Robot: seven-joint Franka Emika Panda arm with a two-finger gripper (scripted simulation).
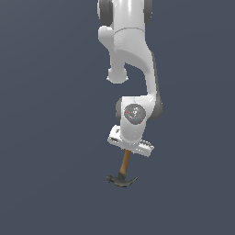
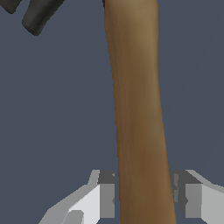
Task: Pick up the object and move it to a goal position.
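The hammer has a slim orange-brown wooden handle (image 1: 125, 163) and a dark grey-green head (image 1: 121, 180) with a curved claw. In the exterior view the handle runs out from under my white gripper (image 1: 128, 150), with the head at the far end. In the wrist view the handle (image 2: 138, 109) passes between my two fingers (image 2: 107, 194), which press on both its sides. Part of the dark head (image 2: 39, 15) shows at the picture's edge. My gripper (image 2: 146, 190) is shut on the handle's end away from the head. I cannot tell whether the hammer touches the ground.
The white arm (image 1: 133, 55) reaches in from the exterior view's top edge. Around it there is only a plain dark blue-grey surface (image 1: 46, 137). No goal marker shows.
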